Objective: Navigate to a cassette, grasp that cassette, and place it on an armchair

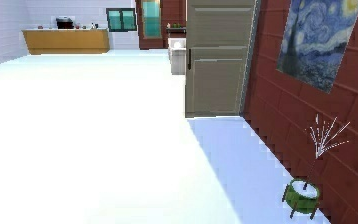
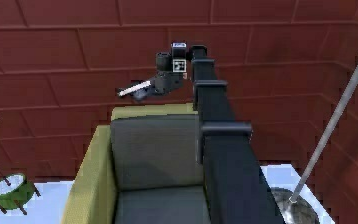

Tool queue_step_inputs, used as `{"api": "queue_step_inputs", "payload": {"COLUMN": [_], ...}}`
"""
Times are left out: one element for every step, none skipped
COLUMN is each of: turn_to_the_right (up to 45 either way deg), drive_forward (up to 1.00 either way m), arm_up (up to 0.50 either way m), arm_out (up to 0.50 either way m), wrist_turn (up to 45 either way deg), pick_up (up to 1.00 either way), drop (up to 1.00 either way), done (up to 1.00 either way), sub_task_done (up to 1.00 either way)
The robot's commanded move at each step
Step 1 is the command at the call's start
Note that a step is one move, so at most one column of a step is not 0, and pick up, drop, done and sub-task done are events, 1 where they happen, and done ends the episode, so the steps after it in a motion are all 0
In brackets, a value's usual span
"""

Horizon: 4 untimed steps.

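Observation:
An olive armchair [image 2: 137, 165] with a grey seat and back stands against the red brick wall in the arm side view, low and left of the middle. My arm's dark bar [image 2: 222, 140] reaches out over its right side. The gripper [image 2: 147, 88] hangs above the chair's back, in front of the brick. A small pale flat thing [image 2: 134, 93], possibly the cassette, hangs at the gripper's far end, clear of the chair, so the gripper holds it.
A small green pot on legs [image 1: 300, 195] [image 2: 9, 190] sits on the floor left of the armchair, below white twigs [image 1: 325, 135]. A lamp pole [image 2: 327, 140] leans at the right. Ahead are a grey door [image 1: 219, 55], a wall painting [image 1: 317, 40] and a far counter [image 1: 65, 40].

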Motion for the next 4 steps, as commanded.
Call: {"api": "queue_step_inputs", "payload": {"turn_to_the_right": [0.0,0.0,0.0,0.0], "drive_forward": [0.0,0.0,0.0,0.0], "arm_up": [0.0,-0.46,-0.32,0.0], "arm_out": [0.0,0.0,0.0,0.0], "wrist_turn": [39.0,0.0,0.0,0.0], "pick_up": [0.0,0.0,0.0,0.0], "drop": [0.0,0.0,0.0,1.0], "done": [0.0,0.0,0.0,0.0], "sub_task_done": [0.0,0.0,0.0,0.0]}}
